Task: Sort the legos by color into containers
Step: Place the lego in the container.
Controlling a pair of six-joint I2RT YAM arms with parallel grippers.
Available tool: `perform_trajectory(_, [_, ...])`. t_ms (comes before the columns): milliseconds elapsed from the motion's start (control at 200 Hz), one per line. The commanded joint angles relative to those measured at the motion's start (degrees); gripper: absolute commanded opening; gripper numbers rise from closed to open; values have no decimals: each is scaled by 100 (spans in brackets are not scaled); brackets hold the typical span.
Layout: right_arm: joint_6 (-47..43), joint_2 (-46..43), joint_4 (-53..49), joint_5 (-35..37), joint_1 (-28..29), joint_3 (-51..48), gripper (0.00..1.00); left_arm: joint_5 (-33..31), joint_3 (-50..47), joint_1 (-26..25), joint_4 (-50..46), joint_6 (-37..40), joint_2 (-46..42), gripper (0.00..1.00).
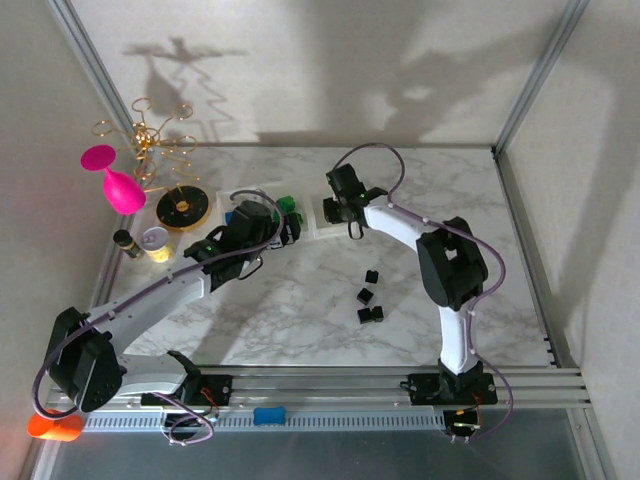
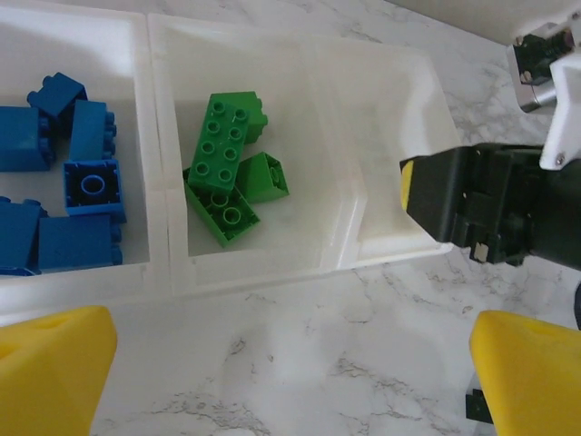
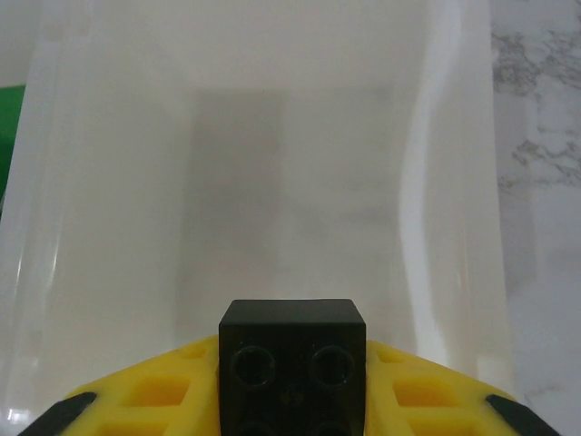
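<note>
while above tray (image 3: pixel 449 200), black lego (image 3: pixel 292 331) within right tool (image 3: pixel 292 391)

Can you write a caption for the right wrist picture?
The right gripper holds a black lego above a whitish tray compartment.

no words, numbers or signs are showing clearly enough to read. the studs on the green legos (image 2: pixel 227 145) are looking plain, with no letters that can be made out. the black lego (image 3: pixel 292 350) is showing only two round holes. the lid of the small jar (image 1: pixel 155 238) at the left edge of the desk (image 1: pixel 300 300) is looking too small and blurry to read.
</note>
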Motion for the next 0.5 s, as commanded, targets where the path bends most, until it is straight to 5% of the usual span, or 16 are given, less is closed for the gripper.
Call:
perform_trajectory(0, [-61,234,0,244,8,393,37,-142,-74,64,10,-91,-57,100])
perform_trajectory(115, [-53,261,13,216,6,481,47,-103,-71,86,24,-81,-57,100])
perform_trajectory(496, [78,-461,102,-278,15,28,52,-57,-131,67,222,-73,-162,100])
